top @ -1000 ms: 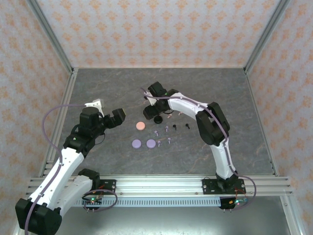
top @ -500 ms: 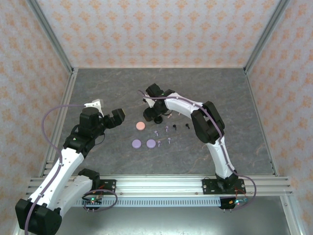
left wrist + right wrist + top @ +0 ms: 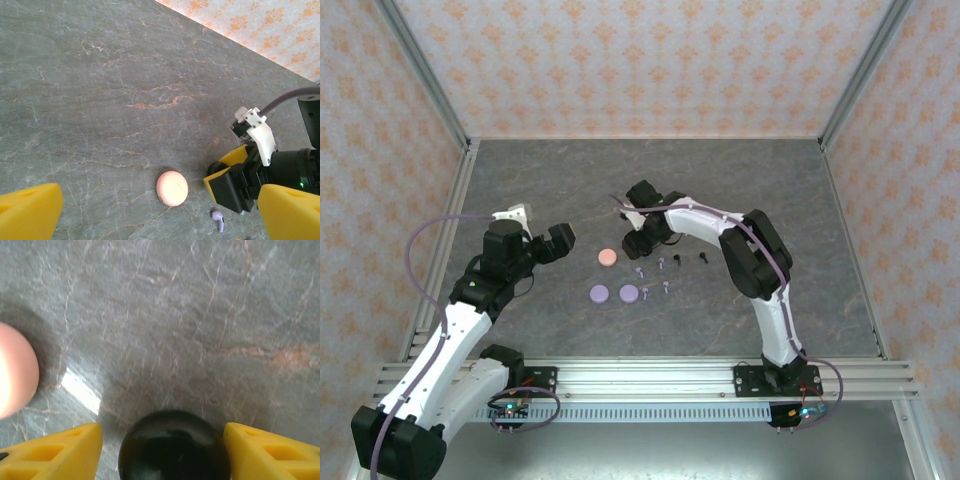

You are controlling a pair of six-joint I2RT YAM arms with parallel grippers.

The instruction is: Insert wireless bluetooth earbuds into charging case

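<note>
My right gripper [image 3: 642, 240] is down on the table mid-scene, part open round a round black charging case [image 3: 175, 445]. The right finger touches the case's rim and a thin sliver of table shows at the left finger. A pink round case [image 3: 607, 258] lies just left of it, closed [image 3: 172, 188]. Two lavender round cases [image 3: 599, 294] [image 3: 629, 293] lie nearer me. Tiny earbuds are scattered to their right: a lavender one [image 3: 639, 271] [image 3: 218, 218] and a black one [image 3: 702, 259] among them. My left gripper [image 3: 560, 240] hovers open, left of the pink case.
The grey marbled table [image 3: 770, 190] is bordered by aluminium rails [image 3: 840, 110] and patterned walls. More small earbuds [image 3: 665, 288] lie between the lavender cases and the right arm's forearm [image 3: 750, 250]. Bare table stretches behind and to the right.
My right gripper's jaws have narrowed round the black case, which now sits hidden under it in the top view. The left arm has not moved.
</note>
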